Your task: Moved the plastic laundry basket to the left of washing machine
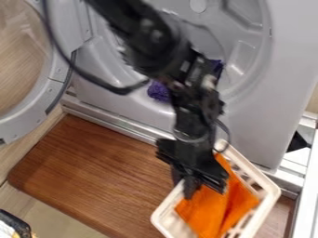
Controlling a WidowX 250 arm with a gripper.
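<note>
In the camera view, the grey, round-windowed door (22,56) is swung open, presumably for access to the grey washing machine (248,125). Over the brown wooden board (93,172) and below the purple cloth (160,91), our black claw (189,189) is at the white slatted plastic basket's (269,194) left side, probably to shift it leftward; we cannot tell its opening or grip. Orange cloth (214,209) lies inside the basket, lower right.

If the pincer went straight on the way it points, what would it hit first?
Probably the orange cloth in the plastic laundry basket, or possibly the basket's rim; depth there is unclear.
</note>
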